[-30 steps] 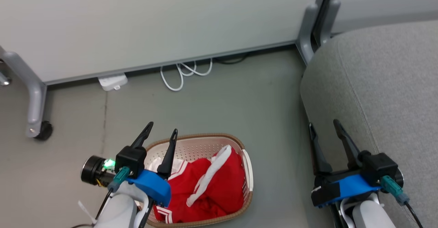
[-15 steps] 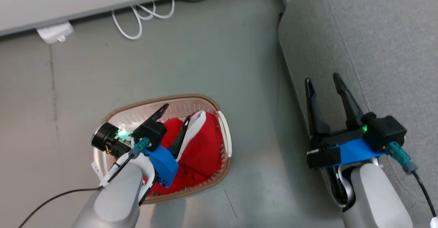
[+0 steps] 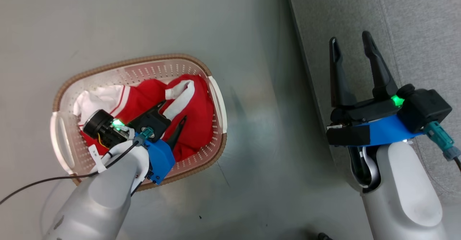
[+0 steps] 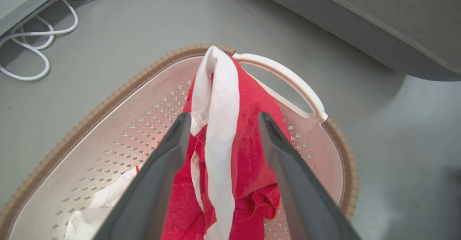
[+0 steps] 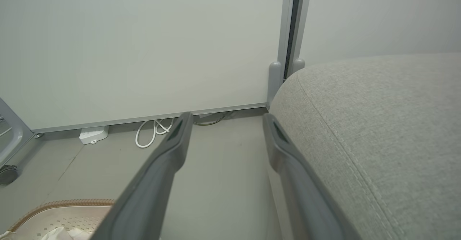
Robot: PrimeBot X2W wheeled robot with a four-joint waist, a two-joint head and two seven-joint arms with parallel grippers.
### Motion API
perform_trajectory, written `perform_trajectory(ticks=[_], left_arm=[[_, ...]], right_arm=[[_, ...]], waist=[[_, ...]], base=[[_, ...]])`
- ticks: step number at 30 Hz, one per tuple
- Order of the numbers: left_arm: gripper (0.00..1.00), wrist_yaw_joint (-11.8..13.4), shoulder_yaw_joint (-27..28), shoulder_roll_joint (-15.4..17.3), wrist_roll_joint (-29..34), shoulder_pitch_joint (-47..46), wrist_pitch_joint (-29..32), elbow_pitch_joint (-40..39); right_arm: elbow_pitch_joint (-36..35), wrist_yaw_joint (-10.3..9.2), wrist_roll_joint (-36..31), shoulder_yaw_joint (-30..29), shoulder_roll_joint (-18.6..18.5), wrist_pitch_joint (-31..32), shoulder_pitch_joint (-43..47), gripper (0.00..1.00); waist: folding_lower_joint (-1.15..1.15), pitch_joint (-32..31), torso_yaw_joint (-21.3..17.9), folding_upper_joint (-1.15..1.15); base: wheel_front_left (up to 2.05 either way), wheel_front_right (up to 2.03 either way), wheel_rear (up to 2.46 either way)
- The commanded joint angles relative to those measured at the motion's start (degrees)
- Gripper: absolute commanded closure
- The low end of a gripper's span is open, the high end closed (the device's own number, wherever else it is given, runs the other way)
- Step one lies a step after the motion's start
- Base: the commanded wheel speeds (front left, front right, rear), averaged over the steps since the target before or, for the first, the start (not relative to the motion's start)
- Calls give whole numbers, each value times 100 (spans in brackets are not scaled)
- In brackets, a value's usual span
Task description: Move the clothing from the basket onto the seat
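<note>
Basket (image 3: 144, 59) sits on the grey floor (image 3: 259, 153), left of the seat (image 3: 414, 24) and apart from it; the clothing (image 3: 196, 125) lies inside the basket, a red heap with a white panel at the left end and a white band (image 4: 219, 99) draped up toward the right handle; nothing on the seat.

Left gripper (image 3: 174, 110) reaches down into the basket, jaws wide apart; in the left wrist view the two fingers stand either side of the white band and red folds, not pinched on them; holding nothing.

Right gripper (image 3: 350, 37) hangs over the seat's near edge, jaws wide apart, empty; in its wrist view a white cable (image 5: 153, 134) lies at the foot of the wall panel (image 5: 144, 45).
</note>
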Motion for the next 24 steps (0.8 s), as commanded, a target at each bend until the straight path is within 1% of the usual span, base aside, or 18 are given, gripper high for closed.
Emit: perform_trajectory(ticks=[1,12,17,18,19,20,24], left_arm=[[0,-21,-77,47,-31,-135,-18,61],[0,-22,-727,54,-187,-824,-18,683],[0,-22,-953,-17,-239,-1034,-18,755],[15,-22,-992,-20,-250,-1052,-18,764],[88,-22,-1047,-21,-255,-1092,-18,764],[100,-22,-1107,-30,-262,-1124,-18,757],[100,-22,-1226,-40,-341,-1157,-18,716]], right_arm=[[-52,-2,-4,-13,-11,-5,-138,0],[-249,-2,-64,-60,-12,-4,-523,0],[-294,-3,-128,-85,-11,-4,-608,0],[-297,-3,-141,-91,-12,-4,-618,0],[-300,-3,-149,-95,-12,-4,-620,0],[-302,-2,-157,-97,-12,-4,-613,0],[-279,-3,-169,-102,-12,-4,-644,0]], waist=[[-1,280,-77,0],[-1,1098,-75,0],[-1,1332,-2,0],[-1,1360,9,0],[-1,1386,18,0],[-1,1404,27,0],[-1,1425,58,0]], base=[[0,0,0],[0,0,0],[0,0,0],[0,0,0],[0,0,0],[0,0,0],[0,0,0]])
